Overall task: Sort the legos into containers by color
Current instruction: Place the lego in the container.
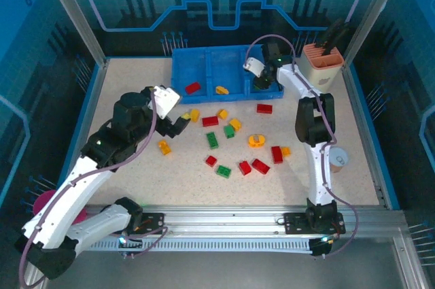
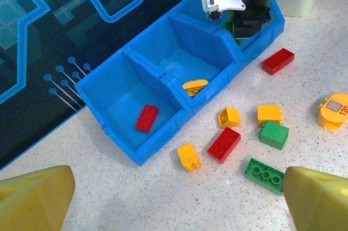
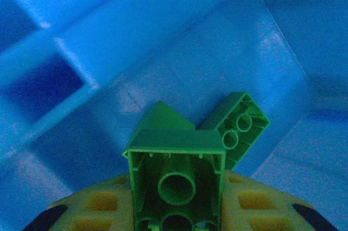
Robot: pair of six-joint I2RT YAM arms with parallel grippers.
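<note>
The blue tray (image 1: 178, 71) stands at the back. Its left compartment holds a red brick (image 2: 147, 118), its middle one a yellow piece (image 2: 194, 86). My right gripper (image 1: 262, 82) is down in the right compartment (image 3: 163, 24), shut on a green brick (image 3: 176, 176) just above another green brick (image 3: 239, 125) on the floor. My left gripper (image 1: 178, 126) hovers open and empty over the table in front of the tray, its yellow fingertips (image 2: 32, 198) wide apart. Loose red, green and yellow legos lie ahead of it, nearest a yellow brick (image 2: 188, 156), a red one (image 2: 223, 144) and a flat green one (image 2: 265, 173).
More bricks and an orange ring piece (image 1: 256, 140) are scattered mid-table. A beige holder (image 1: 322, 64) stands at the back right, a small cup (image 1: 338, 160) beside the right arm, and a pink cup (image 1: 44, 202) off the left edge.
</note>
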